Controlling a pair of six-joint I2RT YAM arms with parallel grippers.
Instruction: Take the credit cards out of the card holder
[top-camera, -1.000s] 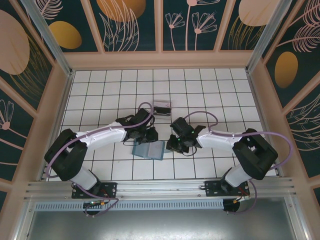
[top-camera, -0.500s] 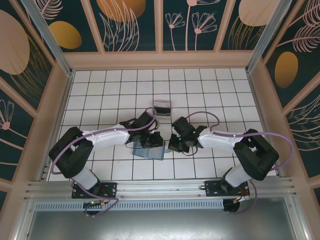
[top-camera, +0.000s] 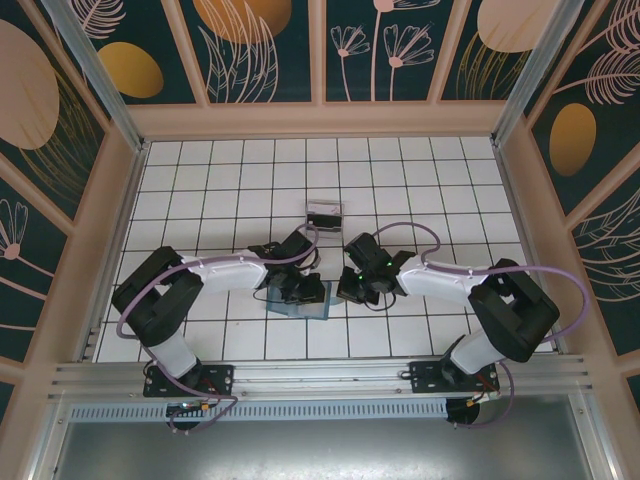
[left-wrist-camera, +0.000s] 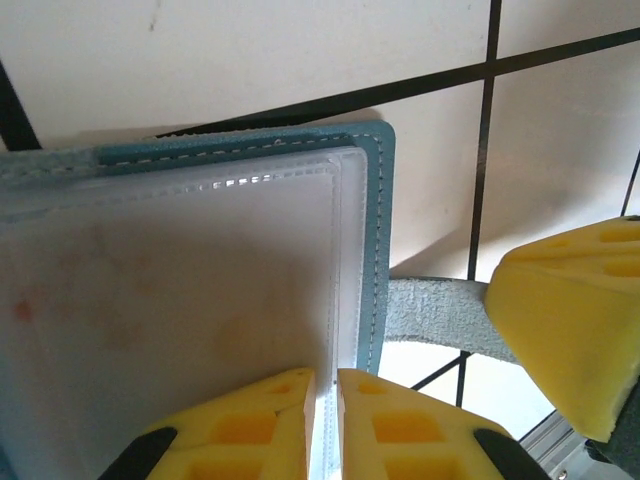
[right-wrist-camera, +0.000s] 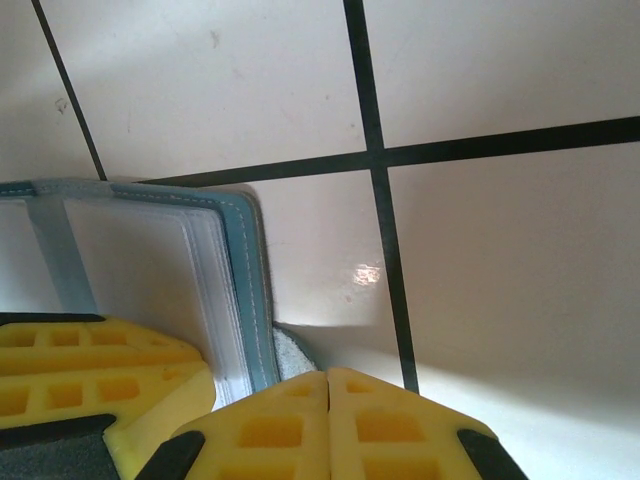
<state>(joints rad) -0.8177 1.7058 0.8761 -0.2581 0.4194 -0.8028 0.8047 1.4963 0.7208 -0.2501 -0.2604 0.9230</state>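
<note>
The teal card holder (top-camera: 287, 305) lies open on the tiled floor between the arms. My left gripper (top-camera: 305, 290) sits over it. In the left wrist view it (left-wrist-camera: 325, 375) is part open at the edge of the holder's clear plastic sleeves (left-wrist-camera: 345, 260), beside the teal rim (left-wrist-camera: 380, 220). A grey fuzzy strap (left-wrist-camera: 440, 312) runs from that rim to a yellow finger (left-wrist-camera: 570, 320) of the right gripper. My right gripper (top-camera: 347, 290) is at the holder's right edge (right-wrist-camera: 245, 270). Its pads (right-wrist-camera: 328, 375) are pressed together where the strap (right-wrist-camera: 290, 355) runs under them. The credit cards are hidden.
A small clear box (top-camera: 324, 214) with something dark inside stands about two tiles behind the holder. Wooden walls ring the tiled floor (top-camera: 440, 180). Both arms reach inward and nearly meet at the holder.
My left arm has swung right and toward the near edge, bringing its gripper onto the card holder. The right gripper has closed at the holder's right edge.
</note>
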